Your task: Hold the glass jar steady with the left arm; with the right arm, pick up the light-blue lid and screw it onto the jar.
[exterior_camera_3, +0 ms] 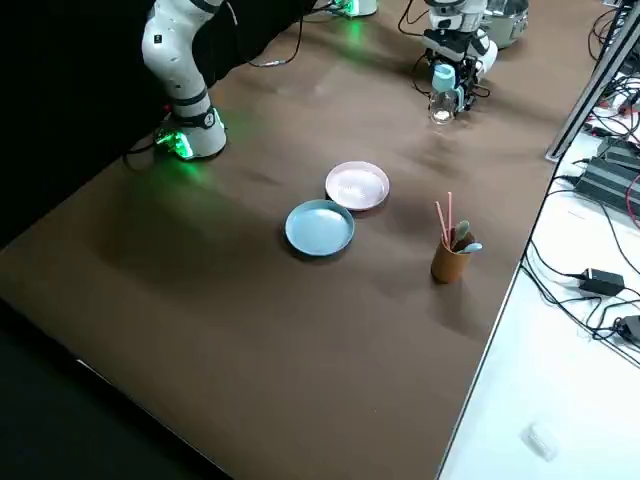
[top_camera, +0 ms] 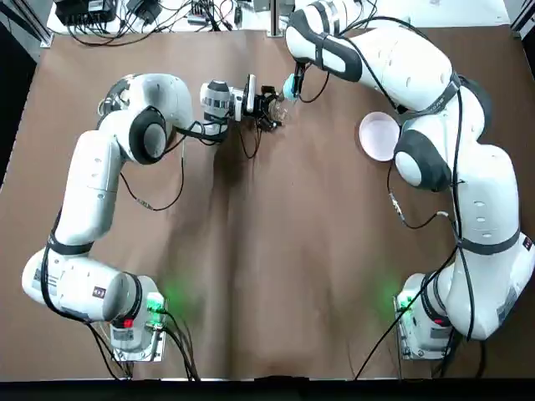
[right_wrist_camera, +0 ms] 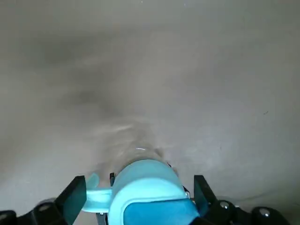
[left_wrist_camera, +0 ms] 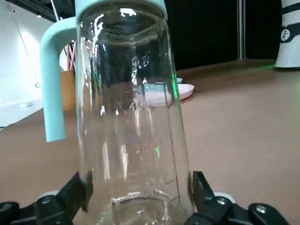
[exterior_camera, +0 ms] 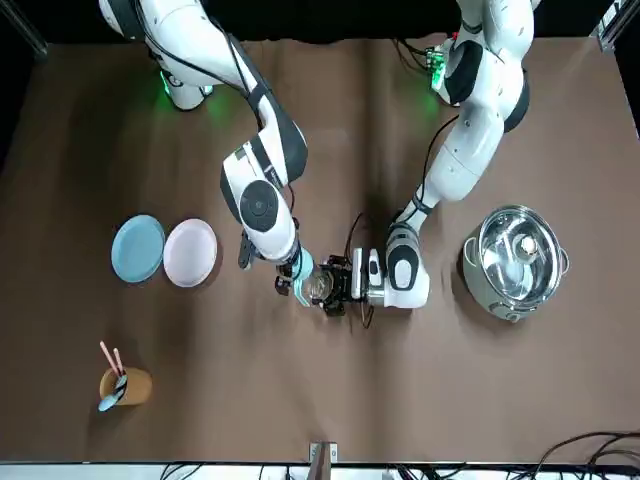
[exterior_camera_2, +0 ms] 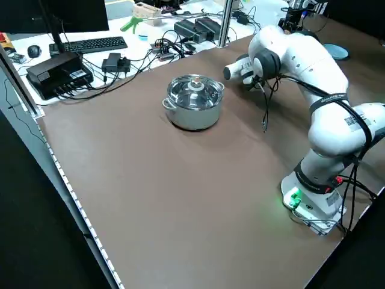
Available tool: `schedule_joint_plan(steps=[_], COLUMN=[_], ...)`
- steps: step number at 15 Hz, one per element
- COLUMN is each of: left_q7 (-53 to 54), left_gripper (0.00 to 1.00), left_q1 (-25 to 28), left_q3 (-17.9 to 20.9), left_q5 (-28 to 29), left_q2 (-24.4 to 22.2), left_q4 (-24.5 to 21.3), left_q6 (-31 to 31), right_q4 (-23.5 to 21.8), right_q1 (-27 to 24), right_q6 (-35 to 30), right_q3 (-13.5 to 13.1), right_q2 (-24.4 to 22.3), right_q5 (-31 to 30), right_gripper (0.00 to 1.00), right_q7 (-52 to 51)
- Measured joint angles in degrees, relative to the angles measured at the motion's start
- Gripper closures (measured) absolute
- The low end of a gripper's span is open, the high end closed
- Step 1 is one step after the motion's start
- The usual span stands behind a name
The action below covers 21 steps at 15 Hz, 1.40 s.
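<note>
1. Standing upright on the brown table (top_camera: 267,276), the glass jar (left_wrist_camera: 131,131) is at the far middle of it, between the two grippers.
2. The left gripper (top_camera: 267,107) reaches the jar from the robot's left side, lying low and nearly horizontal. In the left wrist view its two black fingers (left_wrist_camera: 79,192) are pressed to the lower part of the glass, one on each side, so it is closed around the jar.
3. The light-blue lid (right_wrist_camera: 147,187) sits on the mouth of the jar. It has a light-blue handle that bends down along one side of the glass.
4. The right gripper (exterior_camera: 298,275) is at the lid from above, at the end of the right arm that stretches over the table from the robot's right. The lid is inside its opening, but I cannot tell whether it really squeezes the lid or only stands around it.
5. A pink plate (top_camera: 378,135) lies on the table beside the right arm, and a light-blue plate (exterior_camera: 138,248) lies just beside it.
6. A steel pot (exterior_camera: 513,260) with its own cover stands on the robot's left side, near the left wrist but apart from the jar.
7. A brown cup (exterior_camera: 125,385) with a spoon and pink sticks stands well apart from the jar.
</note>
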Motion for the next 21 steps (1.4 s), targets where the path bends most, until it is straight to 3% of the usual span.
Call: schedule_joint_plan(steps=[21], left_q7=[-0.35], left_gripper=[0.05], left_q1=[0.02], left_q3=[0.56], left_q5=[0.02], left_q2=[0.01], left_q4=[-0.09], left_q6=[0.04], right_q4=[0.0], right_q1=[0.14], right_q6=[6.21], right_q3=[1.96], right_q2=[0.11], right_q5=[2.14], right_gripper=[0.0], right_q7=[-3.85])
